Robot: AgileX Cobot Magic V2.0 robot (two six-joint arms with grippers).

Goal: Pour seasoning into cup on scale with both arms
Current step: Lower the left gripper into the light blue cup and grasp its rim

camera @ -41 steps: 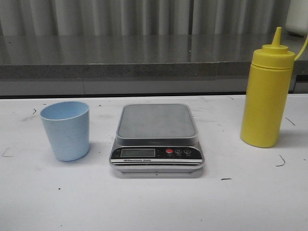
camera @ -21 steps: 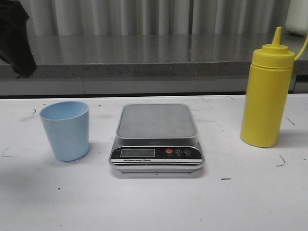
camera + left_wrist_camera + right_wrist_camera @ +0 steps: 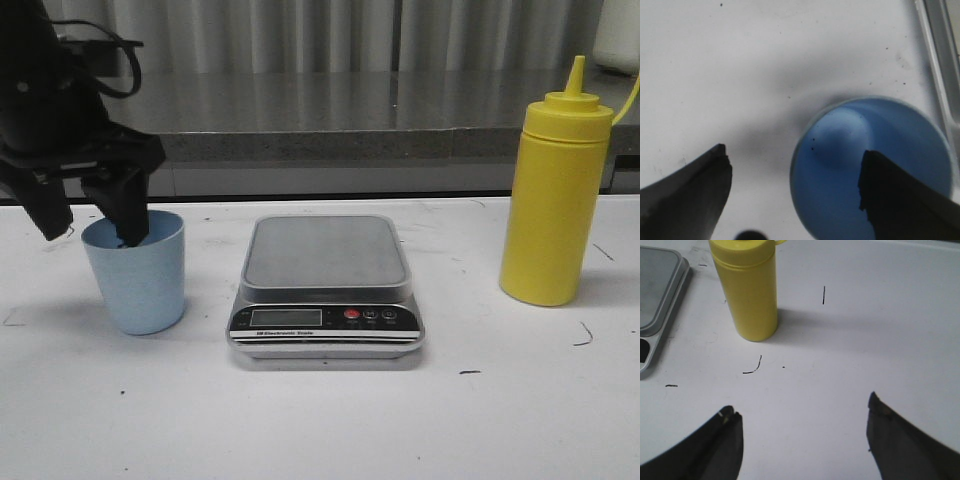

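The light-blue cup point(image 3: 137, 275) stands on the white table, left of the silver scale point(image 3: 325, 262), whose platform is bare. My left gripper point(image 3: 90, 222) hangs open at the cup's rim. One finger is over the cup's mouth and the other is outside its left wall. In the left wrist view the cup point(image 3: 880, 145) lies under one finger of the left gripper point(image 3: 794, 155). The yellow seasoning bottle point(image 3: 555, 200) stands upright right of the scale. My right gripper point(image 3: 802, 410) is open above bare table, short of the bottle point(image 3: 747, 295), and does not show in the front view.
A grey counter ledge point(image 3: 320, 110) runs behind the table. The scale's edge point(image 3: 940, 50) lies close beside the cup, and its corner point(image 3: 655, 300) shows near the bottle. Small pen marks point(image 3: 754, 367) dot the tabletop.
The left arm has come down from the upper left into view and now sits at the cup's rim. Cup, scale and bottle have not moved.
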